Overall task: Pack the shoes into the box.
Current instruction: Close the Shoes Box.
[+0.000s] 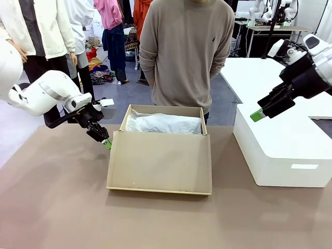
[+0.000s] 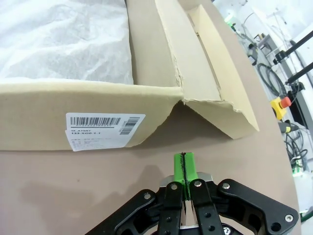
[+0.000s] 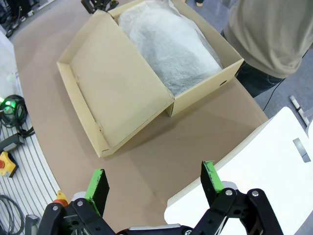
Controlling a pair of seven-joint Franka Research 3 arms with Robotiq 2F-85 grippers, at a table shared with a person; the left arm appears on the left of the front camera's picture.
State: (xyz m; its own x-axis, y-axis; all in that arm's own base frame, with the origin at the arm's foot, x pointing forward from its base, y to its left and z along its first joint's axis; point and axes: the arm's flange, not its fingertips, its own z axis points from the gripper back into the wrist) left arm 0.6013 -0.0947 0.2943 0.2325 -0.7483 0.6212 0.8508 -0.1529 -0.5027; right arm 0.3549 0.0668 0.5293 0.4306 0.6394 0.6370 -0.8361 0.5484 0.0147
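Cardboard box open on the table, both claws empty.

Front view: the box (image 1: 161,155) sits mid-table, lid flap folded toward the robot, white tissue paper (image 1: 163,123) in the tray; a person stands behind it. The left claw (image 1: 106,143) is pinched together, empty, just beside the box's left corner. The right claw (image 1: 257,116) hangs above the white block (image 1: 282,150).
Left wrist view: green pads (image 2: 190,166) touch near the box's labelled wall.
Right wrist view: fingers (image 3: 211,177) spread wide, holding nothing.

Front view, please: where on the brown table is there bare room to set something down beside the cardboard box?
Bare brown table lies left of the flat brown cardboard shoebox and along the near edge in front of its lid. Tighter: the strip between the box and the large white block, and the box's left corner, where the shut left gripper hovers.
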